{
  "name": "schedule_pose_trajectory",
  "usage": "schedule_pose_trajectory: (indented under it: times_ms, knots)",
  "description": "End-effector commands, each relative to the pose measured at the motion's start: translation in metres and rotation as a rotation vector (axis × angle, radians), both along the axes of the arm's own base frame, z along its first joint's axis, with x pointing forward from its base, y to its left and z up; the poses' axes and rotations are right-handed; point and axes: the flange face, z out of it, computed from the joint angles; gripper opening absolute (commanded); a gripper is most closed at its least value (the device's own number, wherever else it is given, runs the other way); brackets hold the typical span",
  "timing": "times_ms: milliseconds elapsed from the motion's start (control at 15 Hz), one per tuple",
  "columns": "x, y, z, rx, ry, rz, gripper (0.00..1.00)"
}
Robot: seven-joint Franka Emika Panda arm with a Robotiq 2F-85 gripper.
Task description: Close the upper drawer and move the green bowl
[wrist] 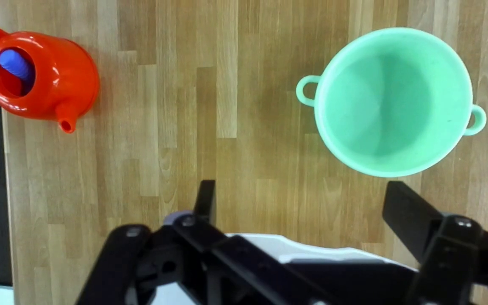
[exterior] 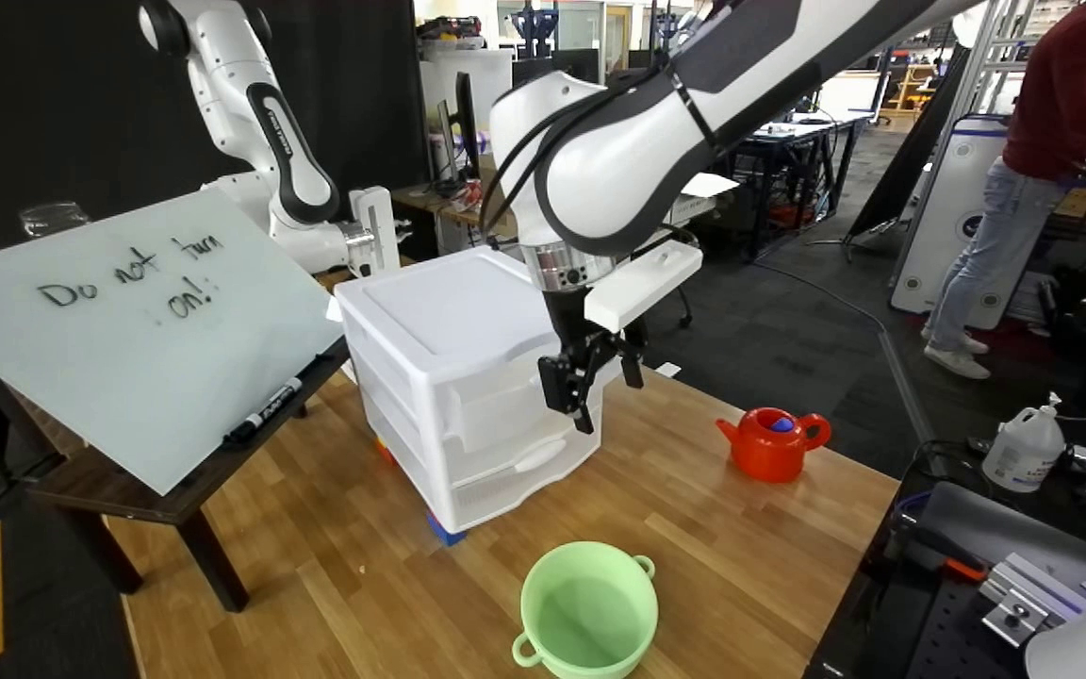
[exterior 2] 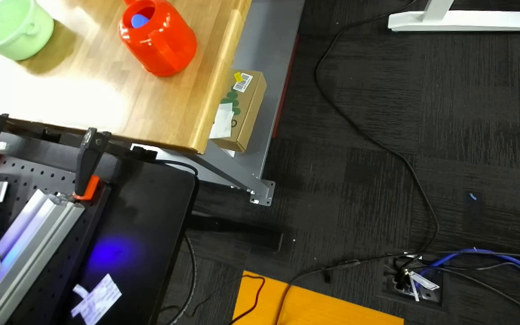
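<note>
The green bowl [exterior: 590,608] stands upright on the wooden table in front of the white drawer cabinet [exterior: 453,297]. It also shows in an exterior view [exterior 2: 16,31] and in the wrist view [wrist: 384,106], with a loop handle on each side. The upper drawer [exterior: 494,407] looks about flush with the cabinet front, but my gripper hides its right part, so I cannot tell exactly. My gripper [exterior: 601,391] hangs in front of the cabinet's upper part. In the wrist view my gripper [wrist: 301,188] is wide open and empty, with the bowl beyond its right fingertip.
A red teapot [exterior: 769,451] with a blue thing inside stands near the table's edge. A whiteboard [exterior: 142,321] leans on a dark stool [exterior: 119,490] beside the cabinet. Another robot arm [exterior: 293,170] stands behind. Clamps [exterior 2: 87,164] sit on the neighbouring black table.
</note>
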Motion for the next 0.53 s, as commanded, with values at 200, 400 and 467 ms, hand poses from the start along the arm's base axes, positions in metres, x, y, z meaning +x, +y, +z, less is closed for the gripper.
schedule_pose_trajectory:
  times_ms: [200,400,467]
  knots:
    - [-0.013,0.029,-0.043,0.033,-0.081,0.032,1.00]
    - [-0.015,0.036,-0.062,0.057,-0.123,0.057,1.00]
    - [-0.014,0.037,-0.064,0.063,-0.147,0.058,1.00]
